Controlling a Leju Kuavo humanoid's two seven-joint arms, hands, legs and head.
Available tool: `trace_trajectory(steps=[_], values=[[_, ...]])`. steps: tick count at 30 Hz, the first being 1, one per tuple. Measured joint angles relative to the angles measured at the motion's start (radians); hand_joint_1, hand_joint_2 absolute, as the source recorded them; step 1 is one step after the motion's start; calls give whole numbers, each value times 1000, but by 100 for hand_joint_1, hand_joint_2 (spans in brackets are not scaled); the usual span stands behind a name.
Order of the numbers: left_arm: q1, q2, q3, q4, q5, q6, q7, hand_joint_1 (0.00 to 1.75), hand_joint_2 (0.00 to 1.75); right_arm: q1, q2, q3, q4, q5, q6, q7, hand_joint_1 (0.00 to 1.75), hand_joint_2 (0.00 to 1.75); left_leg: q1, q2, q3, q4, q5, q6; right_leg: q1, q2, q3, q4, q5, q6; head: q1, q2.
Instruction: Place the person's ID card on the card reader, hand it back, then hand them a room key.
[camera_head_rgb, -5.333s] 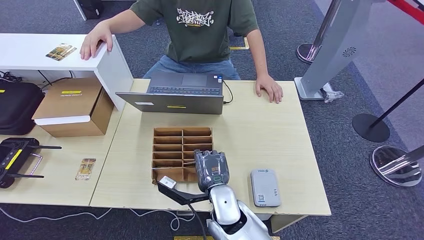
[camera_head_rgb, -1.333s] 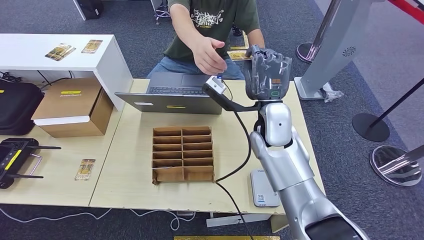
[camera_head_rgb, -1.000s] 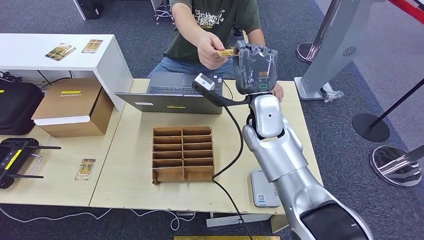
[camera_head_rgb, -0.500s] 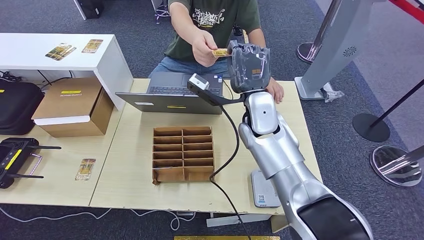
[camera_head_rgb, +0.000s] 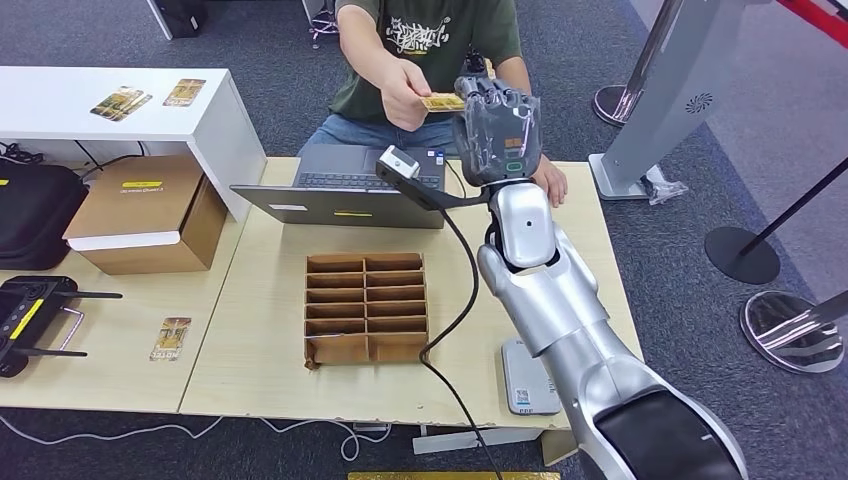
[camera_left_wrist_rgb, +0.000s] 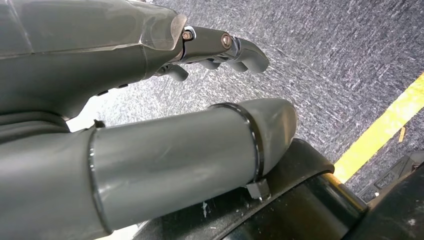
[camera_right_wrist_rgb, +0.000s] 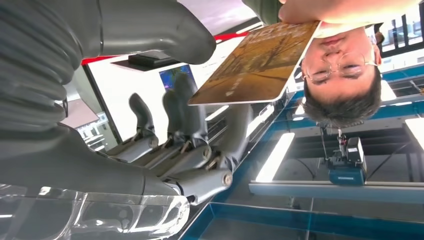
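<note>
A person across the table takes a gold room key (camera_head_rgb: 440, 102) in one hand (camera_head_rgb: 402, 92). My right hand (camera_head_rgb: 497, 120) is raised in front of them with fingers apart. In the right wrist view the room key (camera_right_wrist_rgb: 255, 65) reaches into the gap between my thumb (camera_right_wrist_rgb: 165, 30) and fingers (camera_right_wrist_rgb: 185, 120), still pinched by the person's fingers. My hand does not grip it. The grey card reader (camera_head_rgb: 527, 377) lies near the table's front edge, partly hidden by my right arm. My left hand (camera_left_wrist_rgb: 150, 100) hangs over the carpet, holding nothing.
A cardboard slot organizer (camera_head_rgb: 366, 308) sits mid-table, behind it an open laptop (camera_head_rgb: 350, 185). Loose cards lie on the white shelf (camera_head_rgb: 122, 102) and on the left table (camera_head_rgb: 171, 338). A brown box (camera_head_rgb: 145, 212) and a remote controller (camera_head_rgb: 25, 320) stand at the left.
My right arm rose from the organizer to the person. I brought the card up to their hand, and in the last half second my fingers spread as they took the card.
</note>
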Motion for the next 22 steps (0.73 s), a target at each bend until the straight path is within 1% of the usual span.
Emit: trace_trajectory(steps=[22], values=[[0, 0, 0, 0, 3, -2, 0, 0, 0, -14, 0, 0, 18, -3, -5, 14, 0, 175, 0, 0, 0, 0, 0, 0, 0, 0, 0, 0, 0, 0, 0, 0]])
